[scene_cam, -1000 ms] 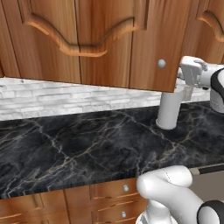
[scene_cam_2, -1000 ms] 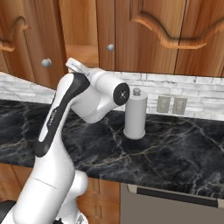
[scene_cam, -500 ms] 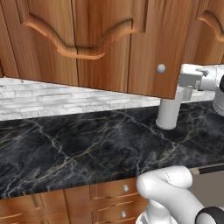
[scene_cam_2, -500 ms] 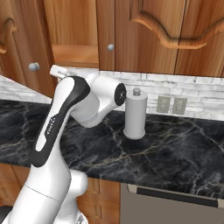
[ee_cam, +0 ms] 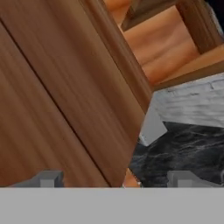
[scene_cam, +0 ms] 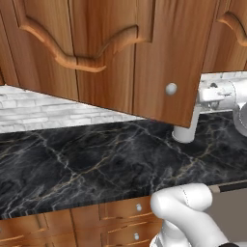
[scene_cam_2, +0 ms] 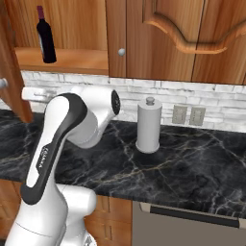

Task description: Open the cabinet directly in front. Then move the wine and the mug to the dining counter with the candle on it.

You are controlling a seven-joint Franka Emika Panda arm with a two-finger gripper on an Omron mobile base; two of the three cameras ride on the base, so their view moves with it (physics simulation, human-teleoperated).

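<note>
Cabinet [scene_cam: 144,58] door swung out over counter [scene_cam: 96,164], lower edge seen between claw [ee_cam: 114,177] fingertips in hand view; fingers spread wide apart, nothing clamped. Round silver knob [scene_cam: 171,89] near door's lower corner. Wine [scene_cam_2: 46,36] stood upright on exposed cabinet shelf [scene_cam_2: 67,60], above and behind arm, well apart from claw. Arm bent at elbow, forearm stretched level toward open door edge. Paper towel holder [scene_cam_2: 148,126] stood on counter by white brick wall [scene_cam_2: 158,96], beside two wall outlets [scene_cam_2: 187,115].
</note>
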